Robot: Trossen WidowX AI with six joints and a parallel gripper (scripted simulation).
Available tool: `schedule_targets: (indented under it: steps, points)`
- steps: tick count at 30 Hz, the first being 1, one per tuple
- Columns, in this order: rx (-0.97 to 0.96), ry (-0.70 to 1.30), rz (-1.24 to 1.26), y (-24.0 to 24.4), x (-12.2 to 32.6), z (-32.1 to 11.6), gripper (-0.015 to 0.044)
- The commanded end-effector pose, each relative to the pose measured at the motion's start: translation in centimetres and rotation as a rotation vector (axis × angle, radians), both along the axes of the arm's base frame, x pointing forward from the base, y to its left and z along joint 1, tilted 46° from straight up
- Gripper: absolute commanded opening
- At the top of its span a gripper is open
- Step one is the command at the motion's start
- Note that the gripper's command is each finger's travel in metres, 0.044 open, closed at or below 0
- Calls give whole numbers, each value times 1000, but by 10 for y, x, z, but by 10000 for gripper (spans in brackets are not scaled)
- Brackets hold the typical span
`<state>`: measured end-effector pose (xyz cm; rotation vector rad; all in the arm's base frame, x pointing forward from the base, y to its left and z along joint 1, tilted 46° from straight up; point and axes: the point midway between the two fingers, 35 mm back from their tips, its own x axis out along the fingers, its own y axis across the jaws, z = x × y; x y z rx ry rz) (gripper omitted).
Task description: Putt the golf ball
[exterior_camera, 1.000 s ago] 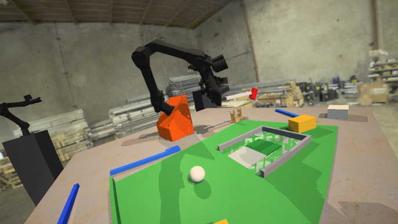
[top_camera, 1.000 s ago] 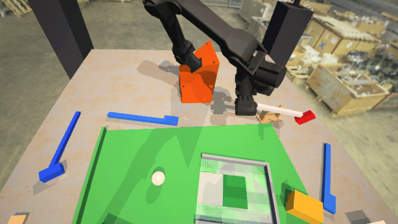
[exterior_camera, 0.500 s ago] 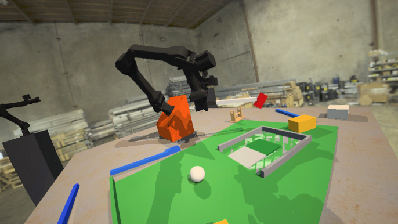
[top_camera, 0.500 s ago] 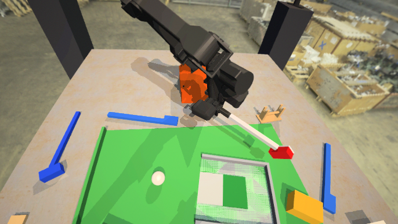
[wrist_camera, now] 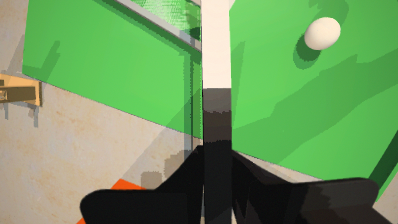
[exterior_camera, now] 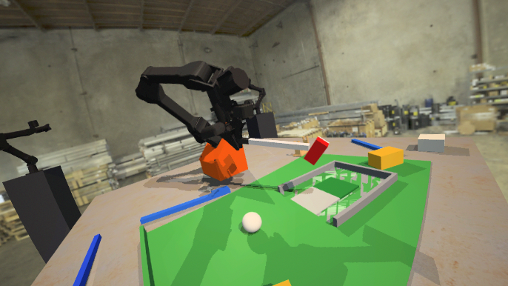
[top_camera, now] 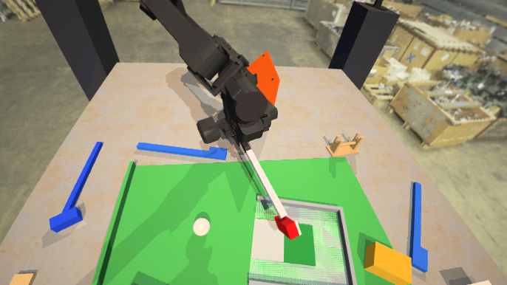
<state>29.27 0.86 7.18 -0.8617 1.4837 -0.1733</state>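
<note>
- The gripper (top_camera: 244, 145) (exterior_camera: 241, 140) (wrist_camera: 210, 150) is clamped on the dark end of the red putter (top_camera: 267, 183) (exterior_camera: 279, 144) (wrist_camera: 216, 45), whose pale shaft reaches out toward the near right.
- The putter's red head is held up in the air, clear of the green mat (top_camera: 159, 207) (exterior_camera: 411, 185) (wrist_camera: 125, 75); from the top it overlaps the ramp and the raised green.
- The golf ball (top_camera: 201, 227) (exterior_camera: 252, 222) (wrist_camera: 322, 33) sits on the mat, left of the ramp and well apart from the red head.
- The pale ramp (top_camera: 267, 240) (exterior_camera: 315, 200) meets the left edge of the dark raised green (top_camera: 304, 245) (exterior_camera: 335, 187), with a grey border (top_camera: 345, 240) (exterior_camera: 366, 198) around the far and right sides.
- The small wooden stand (top_camera: 345, 148) (wrist_camera: 20, 92) stands just beyond the mat's far right corner, holding no putter.
- An orange-yellow block (top_camera: 388, 263) (exterior_camera: 386, 157) is right of the border.
- On the worktop (top_camera: 307, 111) (exterior_camera: 463, 185) (wrist_camera: 75, 140), one blue putter (top_camera: 174, 148) (exterior_camera: 185, 204) lies along the mat's far edge, a darker one (top_camera: 83, 184) (exterior_camera: 87, 261) to the left, and another (top_camera: 417, 221) (exterior_camera: 366, 144) to the right.
</note>
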Motion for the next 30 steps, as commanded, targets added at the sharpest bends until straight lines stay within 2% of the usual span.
schedule_targets:
  steps: [1, 14, 21, 30]
  points:
    - [-15, -91, -113, -22, -5, 22, 0]
    - [-83, -359, -460, -86, -40, 80, 0]
    - [-83, -363, -465, -90, -40, 77, 0]
    - [-85, -364, -464, -115, -37, 53, 0]
